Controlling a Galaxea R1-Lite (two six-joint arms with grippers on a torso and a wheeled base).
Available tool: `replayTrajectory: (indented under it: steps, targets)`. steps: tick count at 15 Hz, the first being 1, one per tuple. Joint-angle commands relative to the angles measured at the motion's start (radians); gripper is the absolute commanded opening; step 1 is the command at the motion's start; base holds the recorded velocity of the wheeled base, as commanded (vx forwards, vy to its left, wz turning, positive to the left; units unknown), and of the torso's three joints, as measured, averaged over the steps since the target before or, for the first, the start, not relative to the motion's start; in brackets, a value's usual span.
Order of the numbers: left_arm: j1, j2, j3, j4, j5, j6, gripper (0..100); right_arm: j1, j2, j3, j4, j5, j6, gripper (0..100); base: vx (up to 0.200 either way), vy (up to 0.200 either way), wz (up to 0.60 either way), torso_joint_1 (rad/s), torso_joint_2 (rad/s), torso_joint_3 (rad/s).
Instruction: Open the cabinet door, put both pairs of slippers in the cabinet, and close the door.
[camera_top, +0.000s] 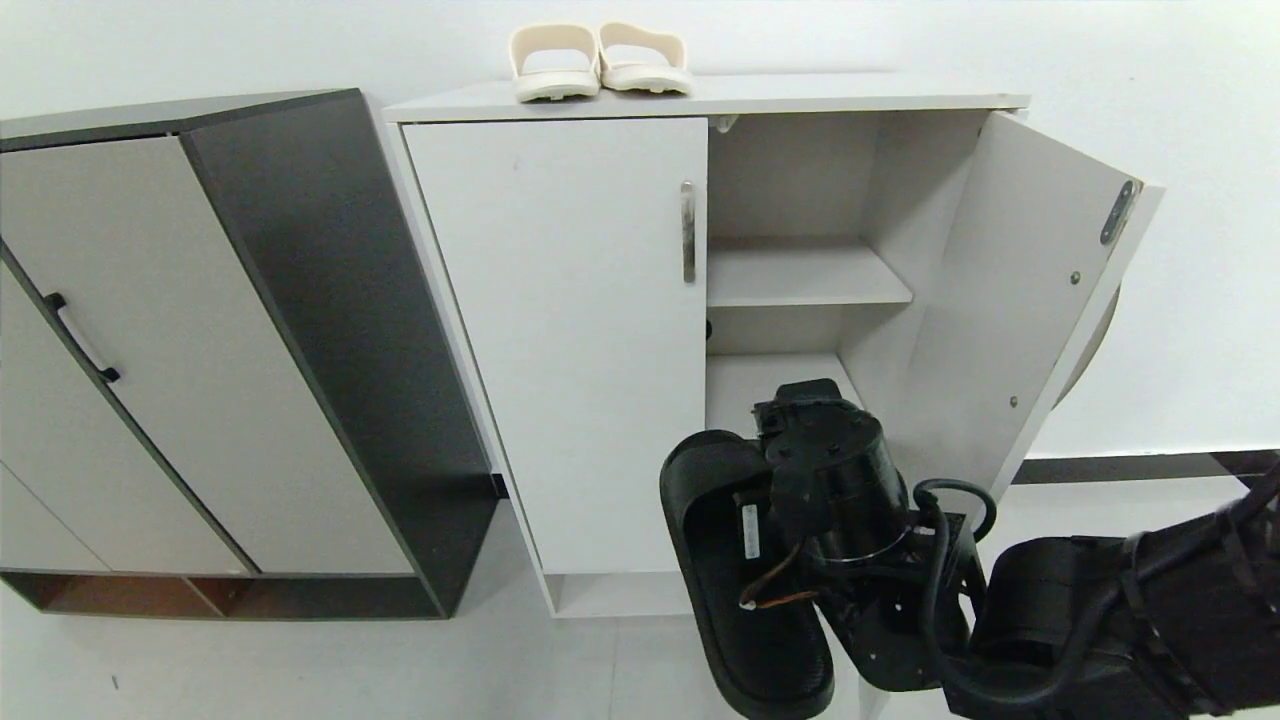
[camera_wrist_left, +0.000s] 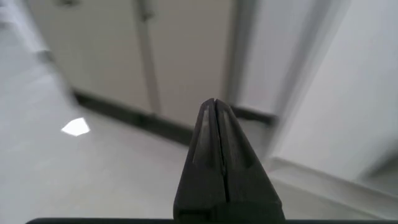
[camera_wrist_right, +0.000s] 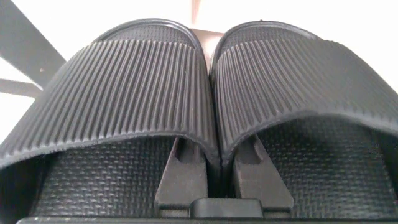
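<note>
You see a white cabinet (camera_top: 800, 95) against a pale wall, its right door (camera_top: 1010, 290) swung wide open and its left door (camera_top: 560, 340) closed, with an upright metal handle (camera_top: 688, 232) near that door's inner edge. Inside the open half, one shelf (camera_top: 800, 275) sits above another. A pair of cream slippers (camera_top: 555, 70) lies side by side on the cabinet's top, toward its left end. Your right arm (camera_top: 1100, 600) reaches in from the lower right, with its wrist low down just in front of the open compartment. The right gripper (camera_wrist_right: 219, 174) is clamped on the pair of black slippers (camera_wrist_right: 124, 81). In the right wrist view the two ribbed straps sit side by side and touching, one of the fingers (camera_wrist_right: 180, 180) runs under each strap, and the slippers' adjoining inner sides are pinched between them. In the head view, one black slipper (camera_top: 730, 570) shows beside the wrist, outside the cabinet, in front of the closed door's lower right corner and above the pale floor (camera_top: 300, 670). The left gripper (camera_wrist_left: 215, 106) hangs above that floor with its two dark fingers pressed flat together and nothing between them. To the left of the white cabinet stands a dark grey cabinet (camera_top: 330, 330) with light doors, both closed.
</note>
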Motion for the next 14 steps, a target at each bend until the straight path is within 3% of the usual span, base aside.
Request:
replayTrajectory:
  steps: [1, 2, 3, 5, 6, 7, 8, 9, 10, 11, 13, 14]
  targets:
    - [0.215, -0.29, 0.222, 0.034, -0.006, 0.045, 0, -0.005, 0.01, 0.021, -0.002, -0.011, 0.0, 0, 0.0, 0.0, 0.0, 0.0, 0.0, 0.0]
    - [0.214, -0.29, 0.296, -0.013, -0.037, 0.042, 0, -0.004, 0.003, 0.033, -0.002, -0.011, -0.001, 0, 0.0, 0.0, 0.0, 0.0, 0.0, 0.0]
    - [0.212, -0.288, 0.328, -0.09, -0.122, 0.042, 0, -0.002, 0.002, 0.042, -0.004, -0.011, 0.002, 0, 0.0, 0.0, 0.0, 0.0, 0.0, 0.0]
    - [0.212, -0.288, 0.328, -0.073, -0.416, 0.042, 0, -0.004, 0.002, 0.056, -0.005, -0.011, 0.003, 0, 0.0, 0.0, 0.0, 0.0, 0.0, 0.0]
    - [0.212, -0.287, 0.328, -0.019, -0.553, 0.054, 0, -0.004, 0.002, 0.061, -0.007, -0.006, 0.003, 0, 0.0, 0.0, 0.0, 0.0, 0.0, 0.0]
    - [0.208, -0.287, 0.327, -0.027, -0.554, 0.059, 0, -0.004, 0.0, 0.062, -0.01, -0.008, 0.003, 0, 0.0, 0.0, 0.0, 0.0, 0.0, 0.0]
    - [0.196, -0.288, 0.328, -0.036, -0.522, 0.095, 0, -0.004, 0.002, 0.075, -0.034, -0.006, 0.0, 0, 0.0, 0.0, 0.0, 0.0, 0.0, 0.0]
    - [0.196, -0.288, 0.328, -0.036, -0.428, 0.143, 0, -0.004, 0.0, 0.078, -0.048, -0.005, 0.0, 0, 0.0, 0.0, 0.0, 0.0, 0.0, 0.0]
    - [0.196, -0.287, 0.327, -0.035, -0.451, 0.109, 0, -0.004, 0.0, 0.084, -0.054, -0.005, 0.0, 0, 0.0, 0.0, 0.0, 0.0, 0.0, 0.0]
    - [0.196, -0.287, 0.328, -0.035, -0.522, 0.086, 0, -0.004, -0.001, 0.084, -0.057, -0.005, 0.0, 0, 0.0, 0.0, 0.0, 0.0, 0.0, 0.0]
    - [0.188, -0.287, 0.328, -0.035, -0.551, 0.089, 0, -0.004, -0.003, 0.084, -0.057, -0.003, -0.001, 0, 0.0, 0.0, 0.0, 0.0, 0.0, 0.0]
    - [0.094, -0.317, 0.328, -0.033, -0.553, 0.071, 0, -0.002, -0.004, 0.082, -0.057, -0.003, -0.001, 0, 0.0, 0.0, 0.0, 0.0, 0.0, 0.0]
